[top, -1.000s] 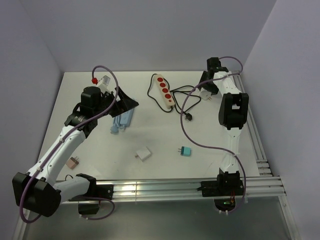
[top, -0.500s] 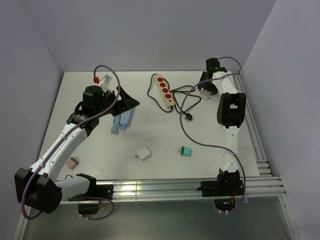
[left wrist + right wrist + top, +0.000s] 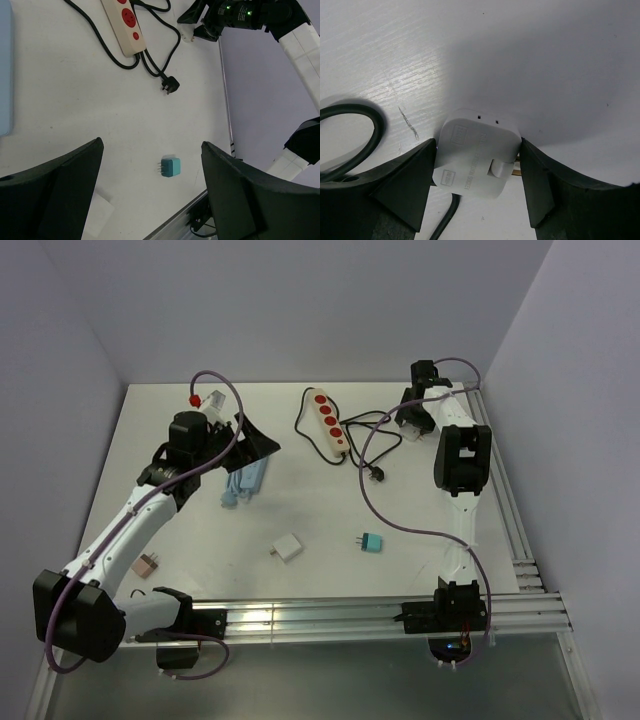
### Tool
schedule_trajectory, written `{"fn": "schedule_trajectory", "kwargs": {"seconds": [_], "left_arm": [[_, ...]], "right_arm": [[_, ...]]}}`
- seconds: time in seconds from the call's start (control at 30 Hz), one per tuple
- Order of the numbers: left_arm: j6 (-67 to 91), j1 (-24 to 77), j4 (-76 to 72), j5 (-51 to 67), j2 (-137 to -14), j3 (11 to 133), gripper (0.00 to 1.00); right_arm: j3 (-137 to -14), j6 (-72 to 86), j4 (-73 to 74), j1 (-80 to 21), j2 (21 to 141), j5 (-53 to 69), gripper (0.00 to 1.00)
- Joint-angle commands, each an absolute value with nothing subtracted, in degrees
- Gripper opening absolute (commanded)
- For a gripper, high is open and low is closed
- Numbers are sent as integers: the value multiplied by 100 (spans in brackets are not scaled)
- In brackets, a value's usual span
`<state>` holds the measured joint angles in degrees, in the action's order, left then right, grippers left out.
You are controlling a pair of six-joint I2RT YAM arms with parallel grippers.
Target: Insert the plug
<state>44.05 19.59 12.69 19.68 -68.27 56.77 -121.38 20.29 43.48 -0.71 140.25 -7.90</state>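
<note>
Left fingers point(image 3: 252, 443): spread wide and holding nothing, they hang above the left middle of the counter point(image 3: 320, 510). In the left wrist view the two dark fingers point(image 3: 240, 195) frame a stretch of surface with the teal adapter on it.
Right fingers point(image 3: 411, 412): down at the far right of the counter, just beside the right rail. In the right wrist view one finger point(image 3: 405, 185) lies against each side of the white plug, closed in on it.
White plug point(image 3: 477, 152): a rounded square adapter resting flat on the counter between the right fingers; from above only a small white part point(image 3: 409, 427) shows under the wrist.
Power strip point(image 3: 330, 422): cream with red sockets, lying at an angle at the far middle of the counter, near the white plug but apart from it. All the sockets in view are free point(image 3: 124, 25).
Black cable point(image 3: 362, 420): loops between the strip and the right fingers.
Black plug point(image 3: 377, 474): lies loose on the counter, nearer than the strip point(image 3: 170, 86).
Teal adapter point(image 3: 370, 542): near centre-right, prongs pointing left point(image 3: 171, 166).
White cube point(image 3: 288, 548): left of the teal adapter, apart from it.
Pink adapter point(image 3: 148, 563): near the left edge, beside the left arm.
Light blue object point(image 3: 243, 482): lies under the left wrist; I cannot tell what it is.
</note>
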Motion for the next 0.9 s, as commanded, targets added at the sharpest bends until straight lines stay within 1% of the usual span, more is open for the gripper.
{"fn": "schedule_trajectory", "kwargs": {"seconds": [0.0,0.1,0.2,0.23,0.3,0.33,0.4,0.43,0.5,0.53,0.63,0.77,0.87], "left_arm": [[4359,1978,984,2092,-6829,5678,85],[4359,1978,1037,2109,-6855,5722,84],[4377,1978,1063,2162,-6882,5801,83],[4394,1978,1072,2180,-6882,5818,83],[4456,1978,1090,2232,-6899,5888,82],[4473,1978,1107,2250,-6891,5906,82],[4535,1978,1125,2259,-6891,5976,82],[4553,1978,1125,2276,-6891,5994,82],[4631,1978,1116,2285,-6873,6029,81],[4658,1978,1090,2303,-6864,6029,81],[4798,1986,1037,2338,-6794,5959,81],[4948,1995,976,2347,-6680,5819,81],[4922,2056,976,2338,-6680,5888,82]], "right_arm": [[-11970,1969,4553,-44,13992,-677,71],[-12050,2013,4562,-44,13984,-616,66],[-12050,2100,4430,-44,13808,-484,57],[-12041,2205,4351,-44,13660,-449,51],[-12006,2320,4254,-44,13466,-413,43],[-11962,2442,4141,-44,13265,-422,33],[-11936,2644,4035,-44,13088,-466,26],[-11909,2689,3999,-44,12939,-414,19],[-11866,2847,3938,-44,12806,-352,14],[-11839,2891,3920,-53,12684,-299,8],[-11655,3093,3911,-44,12499,-194,1],[-11102,3287,3692,-44,12217,-27,0],[-10882,3559,3841,-44,12015,218,0]]}}
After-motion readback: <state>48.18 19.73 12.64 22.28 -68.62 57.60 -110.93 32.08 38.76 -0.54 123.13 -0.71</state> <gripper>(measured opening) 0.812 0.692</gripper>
